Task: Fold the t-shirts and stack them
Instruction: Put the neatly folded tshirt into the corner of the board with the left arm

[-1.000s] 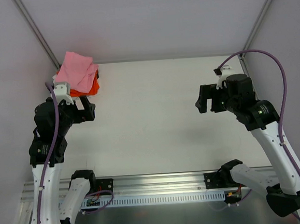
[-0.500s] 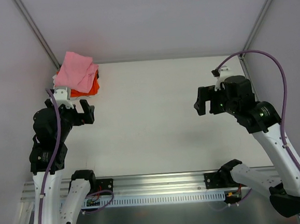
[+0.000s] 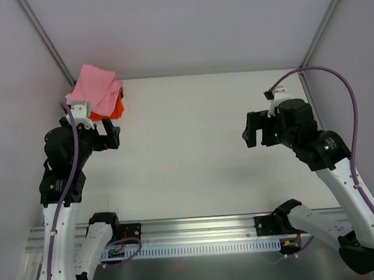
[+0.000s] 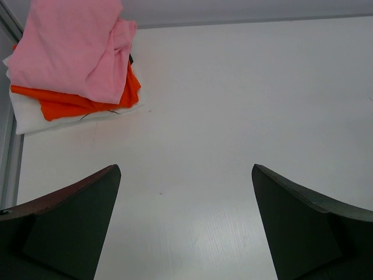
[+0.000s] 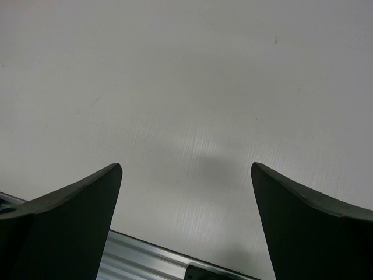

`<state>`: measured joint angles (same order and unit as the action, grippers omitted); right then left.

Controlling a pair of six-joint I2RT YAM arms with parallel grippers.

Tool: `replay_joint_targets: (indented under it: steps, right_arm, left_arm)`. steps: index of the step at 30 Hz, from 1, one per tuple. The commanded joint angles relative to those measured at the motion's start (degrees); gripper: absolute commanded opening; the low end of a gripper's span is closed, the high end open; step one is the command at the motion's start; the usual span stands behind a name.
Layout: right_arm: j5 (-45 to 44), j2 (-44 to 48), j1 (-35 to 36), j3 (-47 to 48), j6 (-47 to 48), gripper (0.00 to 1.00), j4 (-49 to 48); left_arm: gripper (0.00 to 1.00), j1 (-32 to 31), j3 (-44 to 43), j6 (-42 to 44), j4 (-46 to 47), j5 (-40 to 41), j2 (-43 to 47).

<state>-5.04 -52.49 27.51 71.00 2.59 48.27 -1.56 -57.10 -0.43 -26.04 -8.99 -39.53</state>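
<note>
The folded pink t-shirt [image 3: 97, 87] lies on top of the folded orange t-shirt [image 3: 114, 107] in the table's far left corner. In the left wrist view the pink t-shirt [image 4: 70, 49] covers most of the orange t-shirt [image 4: 81, 102], and a white cloth layer [image 4: 35, 119] shows beneath them. My left gripper [image 3: 109, 134] is open and empty, just in front of the stack; it also shows in the left wrist view [image 4: 185, 175]. My right gripper [image 3: 251, 130] is open and empty over the bare right side of the table; it also shows in the right wrist view [image 5: 186, 172].
The white table [image 3: 187, 146] is walled at the back and both sides. A metal rail [image 3: 201, 233] runs along its near edge, also seen in the right wrist view [image 5: 145, 259].
The left gripper has shifted slightly back toward the stack. The right arm has moved a little. The shirts have not moved.
</note>
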Motion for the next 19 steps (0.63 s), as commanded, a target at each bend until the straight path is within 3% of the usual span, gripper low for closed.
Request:
replay_joint_targets:
  steps: [1,19]
  right_arm:
    - [-1.4,0.7,0.4,-0.2,-0.1,0.99,-1.5]
    - [-1.2,0.1,0.4,0.2,1.4,0.99,-2.0]
  left_arm:
    - [0.99,-0.5,-0.7,-1.1,2.9,-1.6,-0.3]
    - [0.99,-0.5,-1.3,-1.0,3.3,-1.2,-1.5]
